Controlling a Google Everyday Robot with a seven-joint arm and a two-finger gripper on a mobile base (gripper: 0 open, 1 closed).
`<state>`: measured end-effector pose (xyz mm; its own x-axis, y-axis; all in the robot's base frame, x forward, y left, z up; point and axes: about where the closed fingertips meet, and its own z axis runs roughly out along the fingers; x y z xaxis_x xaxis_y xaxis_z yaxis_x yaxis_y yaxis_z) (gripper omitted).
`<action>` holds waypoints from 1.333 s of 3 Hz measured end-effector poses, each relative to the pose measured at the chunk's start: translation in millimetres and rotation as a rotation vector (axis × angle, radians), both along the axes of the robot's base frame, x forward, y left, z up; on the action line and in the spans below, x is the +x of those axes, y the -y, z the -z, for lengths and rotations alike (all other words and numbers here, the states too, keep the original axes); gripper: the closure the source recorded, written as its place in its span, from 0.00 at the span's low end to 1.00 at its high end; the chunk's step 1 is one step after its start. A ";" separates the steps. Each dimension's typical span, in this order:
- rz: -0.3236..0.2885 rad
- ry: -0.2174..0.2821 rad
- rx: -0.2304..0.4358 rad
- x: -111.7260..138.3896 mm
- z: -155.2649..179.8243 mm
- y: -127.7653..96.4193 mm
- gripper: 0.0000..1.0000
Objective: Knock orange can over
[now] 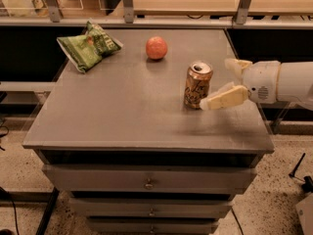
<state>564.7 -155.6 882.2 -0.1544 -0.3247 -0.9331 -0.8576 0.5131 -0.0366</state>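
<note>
The orange can (197, 84) stands upright on the grey table top (122, 106), right of the middle. It is orange-gold with dark script and a silver top with a pull tab. My gripper (215, 83) comes in from the right, just beside the can, with its cream fingers spread open. The near finger (226, 98) has its tip at the can's lower right side, touching or almost touching it. The far finger (236, 65) is behind and to the right of the can. The gripper holds nothing.
A round orange-pink fruit (156, 48) lies behind and left of the can. A green crinkled chip bag (89, 46) lies at the back left corner. The table is a drawer cabinet (146, 182); its right edge is under my arm.
</note>
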 end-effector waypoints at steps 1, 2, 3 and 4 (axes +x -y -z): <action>-0.026 0.037 0.059 7.7 -1.8 -20.0 0.00; -0.045 0.073 0.092 12.5 0.8 -36.6 0.00; -0.063 0.094 0.100 14.4 3.9 -48.8 0.18; -0.071 0.100 0.104 14.8 8.6 -54.8 0.41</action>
